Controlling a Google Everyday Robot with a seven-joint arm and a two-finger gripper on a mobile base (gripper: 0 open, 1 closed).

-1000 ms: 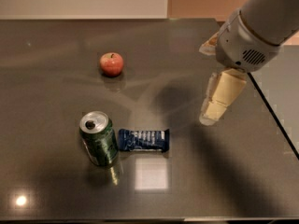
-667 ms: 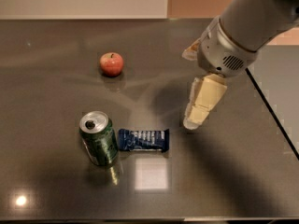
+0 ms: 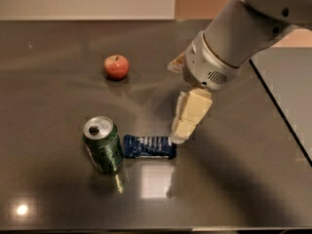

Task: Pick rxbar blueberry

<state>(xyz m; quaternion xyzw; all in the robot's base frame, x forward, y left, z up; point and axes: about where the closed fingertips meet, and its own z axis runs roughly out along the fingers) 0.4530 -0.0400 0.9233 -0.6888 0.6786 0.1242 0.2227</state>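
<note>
The rxbar blueberry [image 3: 148, 146] is a flat dark blue bar with white lettering. It lies on the dark table [image 3: 58, 96], its left end next to a green soda can [image 3: 103, 145]. My gripper [image 3: 179, 135] is cream-coloured and hangs from the grey arm [image 3: 229, 43] that comes in from the upper right. It points down and to the left, and its tip is just above the bar's right end. It holds nothing.
A red apple [image 3: 116, 66] sits at the back left of the table. The upright can stands close to the bar's left end. A dark seam [image 3: 280, 111] runs along the table's right side.
My gripper has moved left and down toward the bar, from well right of it to just over its right end. The bar, can and apple have not moved.
</note>
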